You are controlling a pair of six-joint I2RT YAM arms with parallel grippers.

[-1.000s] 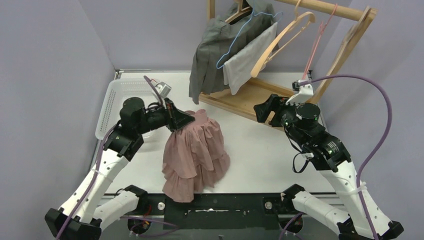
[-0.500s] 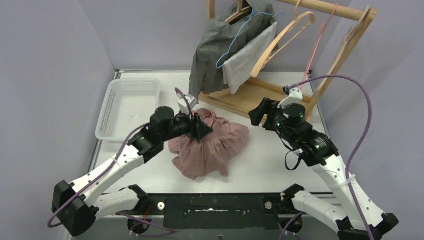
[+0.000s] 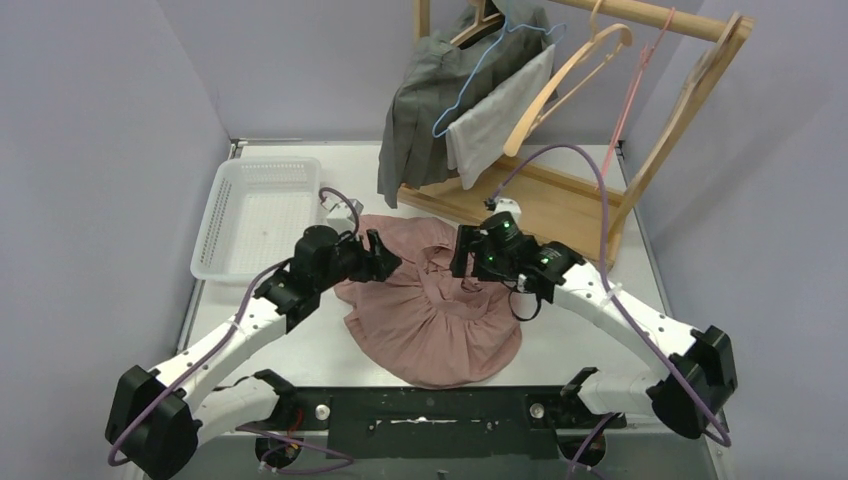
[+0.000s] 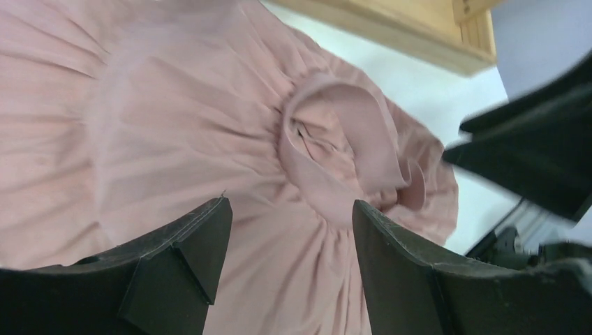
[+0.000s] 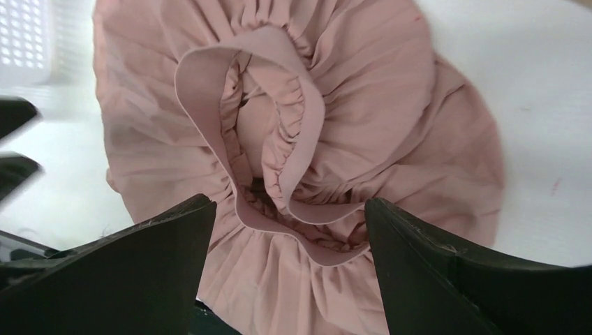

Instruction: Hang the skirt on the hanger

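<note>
Pink skirt (image 3: 430,315) lies crumpled on the counter (image 3: 570,330) just before the rack (image 3: 530,200); left end effector (image 4: 290,209) and right end effector (image 5: 290,209) both gape wide, empty, over its twisted waistband (image 4: 370,132), so a pinch may catch loose gathers only and slip.

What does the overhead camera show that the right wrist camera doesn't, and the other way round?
Only overhead: the wooden rack, its hangers and the grey clothes on it. Only the right wrist: the waistband up close, its gathered elastic curled open above the open right claw. Both: the pink skirt lying on the table, and the white basket.
</note>
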